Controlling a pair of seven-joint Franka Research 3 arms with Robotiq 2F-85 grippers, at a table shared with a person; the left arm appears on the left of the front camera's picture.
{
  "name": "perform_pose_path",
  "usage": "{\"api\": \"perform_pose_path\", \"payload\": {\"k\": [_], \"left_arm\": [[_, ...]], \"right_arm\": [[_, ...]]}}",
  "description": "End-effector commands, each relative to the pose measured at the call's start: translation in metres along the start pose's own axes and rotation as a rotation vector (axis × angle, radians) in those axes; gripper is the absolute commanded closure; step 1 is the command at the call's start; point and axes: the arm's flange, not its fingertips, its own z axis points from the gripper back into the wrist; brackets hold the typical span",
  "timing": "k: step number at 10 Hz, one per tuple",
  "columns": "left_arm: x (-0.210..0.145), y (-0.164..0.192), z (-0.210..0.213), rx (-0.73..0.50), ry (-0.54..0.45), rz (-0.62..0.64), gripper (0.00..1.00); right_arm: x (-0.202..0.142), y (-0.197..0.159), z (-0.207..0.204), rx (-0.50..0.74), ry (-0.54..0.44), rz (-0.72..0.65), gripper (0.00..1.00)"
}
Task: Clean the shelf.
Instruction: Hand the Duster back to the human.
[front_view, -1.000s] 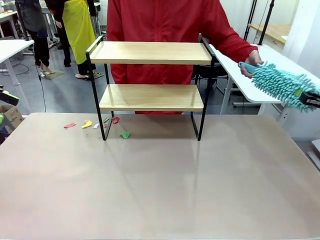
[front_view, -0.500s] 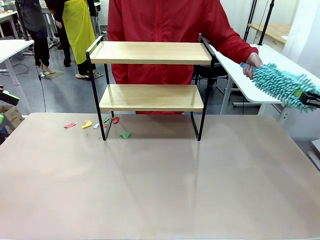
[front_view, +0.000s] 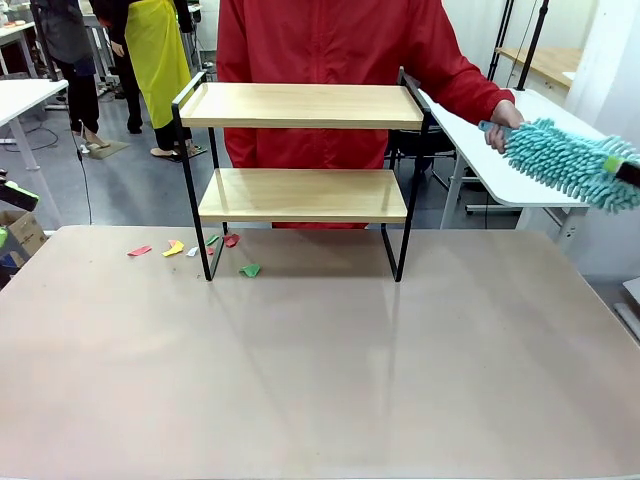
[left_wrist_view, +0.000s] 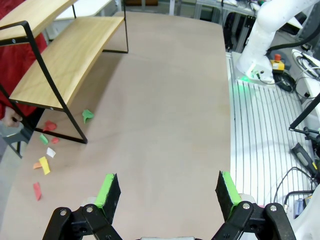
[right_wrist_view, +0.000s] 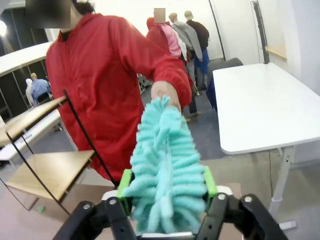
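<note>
Right gripper (right_wrist_view: 167, 192) stands with its green pads spread either side of a teal chenille duster (right_wrist_view: 166, 165), whose far end a person's hand (right_wrist_view: 165, 92) holds; whether the pads still press it I cannot tell; left gripper (left_wrist_view: 168, 190) hangs wide open over the bare beige table (front_view: 320, 380); farther on, coloured paper scraps (front_view: 190, 250) lie by the left foot of the shelf (front_view: 300, 150), which stands upright at the table's far edge, both boards bare; behind it the person in red (front_view: 330, 50), white side tables, grey floor, other people standing.
</note>
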Motion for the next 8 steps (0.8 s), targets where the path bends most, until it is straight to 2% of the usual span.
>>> {"api": "perform_pose_path", "payload": {"k": [1,3,5,7,8], "left_arm": [[0.001,-0.001,0.0,-0.001,-0.026,-0.015,0.0],[0.001,-0.001,0.0,-0.001,-0.026,-0.015,0.0],[0.001,-0.001,0.0,-0.001,-0.026,-0.015,0.0],[0.001,-0.001,0.0,-0.001,-0.026,-0.015,0.0],[0.001,-0.001,0.0,-0.001,-0.026,-0.015,0.0]], "right_arm": [[0.048,0.003,0.028,0.046,-0.077,-0.053,0.0],[0.098,-0.005,0.051,0.066,-0.173,-0.164,0.0],[0.146,-0.031,0.064,0.024,-0.283,-0.331,0.0],[0.175,-0.067,0.08,0.04,-0.352,-0.504,0.0],[0.182,-0.083,0.089,0.023,-0.391,-0.542,0.0]]}}
